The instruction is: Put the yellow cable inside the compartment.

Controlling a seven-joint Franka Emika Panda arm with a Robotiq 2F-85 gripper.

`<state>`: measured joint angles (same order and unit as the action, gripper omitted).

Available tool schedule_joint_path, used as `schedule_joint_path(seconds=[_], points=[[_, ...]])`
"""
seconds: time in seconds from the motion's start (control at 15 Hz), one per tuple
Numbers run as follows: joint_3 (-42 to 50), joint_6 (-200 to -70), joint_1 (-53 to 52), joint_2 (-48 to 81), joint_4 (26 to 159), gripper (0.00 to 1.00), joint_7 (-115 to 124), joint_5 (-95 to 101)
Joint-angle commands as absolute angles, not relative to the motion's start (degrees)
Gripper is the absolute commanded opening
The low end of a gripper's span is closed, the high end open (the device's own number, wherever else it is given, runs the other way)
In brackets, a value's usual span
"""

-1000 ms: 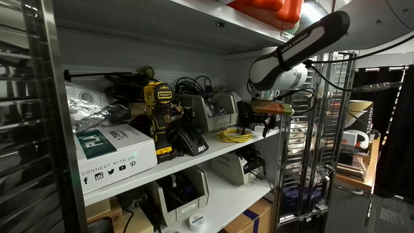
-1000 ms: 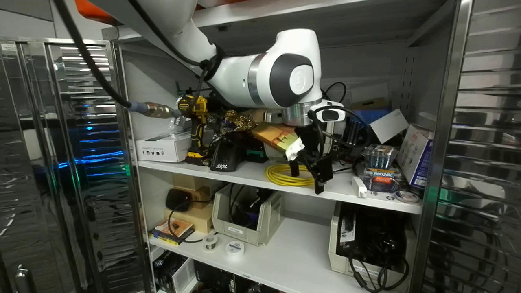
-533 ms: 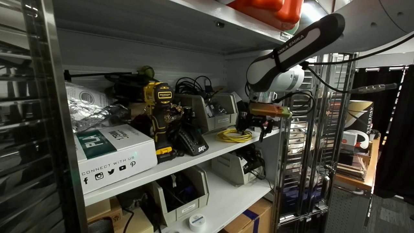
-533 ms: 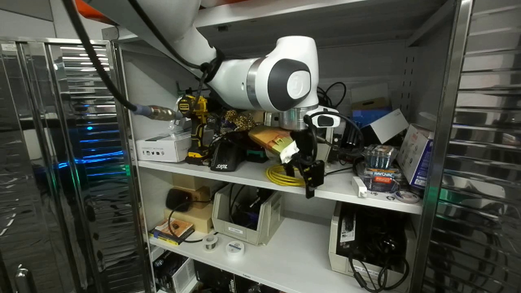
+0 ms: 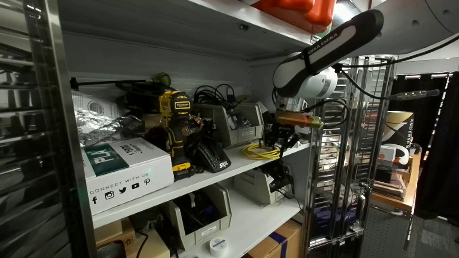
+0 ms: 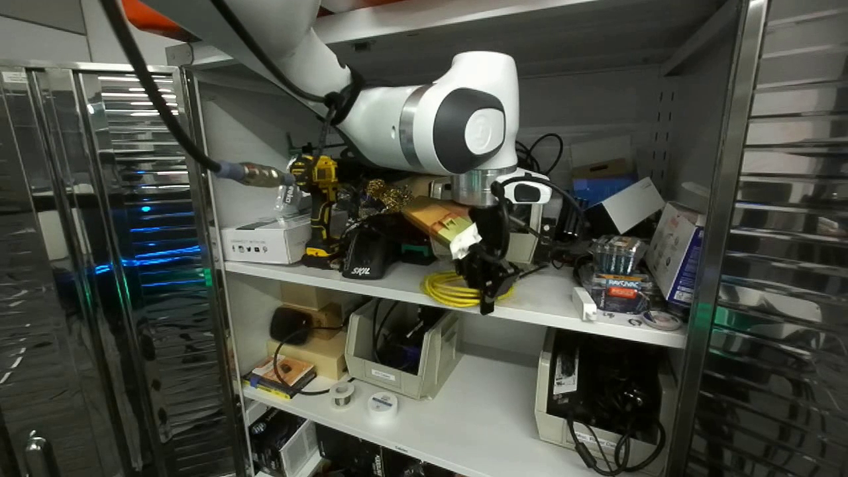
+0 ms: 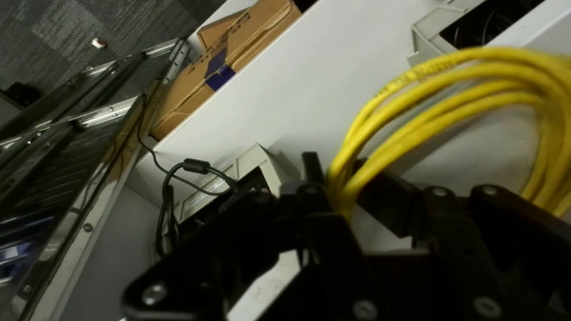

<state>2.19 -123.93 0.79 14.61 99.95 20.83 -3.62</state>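
The yellow cable (image 7: 557, 133) is a loose coil at the front edge of the middle shelf (image 6: 543, 311), seen in both exterior views. My gripper (image 7: 341, 178) is shut on one side of it: in the wrist view its strands pinch together between the black fingers. In an exterior view the gripper (image 6: 483, 298) points down over the coil's right part and hides some of it. Whether the coil is clear of the shelf I cannot tell. Grey open bins stand on the lower shelf, a left bin (image 6: 387, 377) and a right bin (image 6: 553, 427). Which compartment is meant does not show.
Behind the cable, a grey bin (image 5: 247, 134) shares its shelf. To one side are a black SKIL charger (image 5: 218, 161), a yellow-black drill (image 5: 175, 107) and a white box (image 5: 132, 172). Battery packs (image 6: 619, 285) and a small white block (image 6: 584, 305) sit at the other side.
My gripper came down over the coil, its fingers closed on the strands, and it has since risen slightly. The coil has shifted a little.
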Motion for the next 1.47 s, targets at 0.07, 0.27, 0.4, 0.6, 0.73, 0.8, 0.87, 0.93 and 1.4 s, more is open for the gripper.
schedule_joint_path(seconds=[0.07,0.27,0.4,0.6,0.73,0.8,0.87,0.93,1.4], points=[[2.24,-121.70,0.07,12.93,100.37,0.04,20.90,-3.71],[1.94,-123.64,-0.39,10.10,103.41,0.09,19.88,-3.14],[1.68,-125.31,-0.74,7.82,105.56,0.08,19.24,-2.76],[1.12,-129.59,-1.16,1.95,110.53,0.08,18.32,-2.71],[0.73,-132.55,-1.17,-2.98,114.45,0.08,17.27,-2.97],[0.60,-134.43,-1.00,-5.62,116.47,0.08,17.03,-3.35],[0.46,-136.36,-0.87,-7.85,118.19,0.08,16.90,-3.66],[0.39,-139.15,-0.68,-10.06,119.88,0.08,17.29,-3.24],[-0.35,-160.25,1.71,-10.66,123.02,0.07,17.84,-0.16]])
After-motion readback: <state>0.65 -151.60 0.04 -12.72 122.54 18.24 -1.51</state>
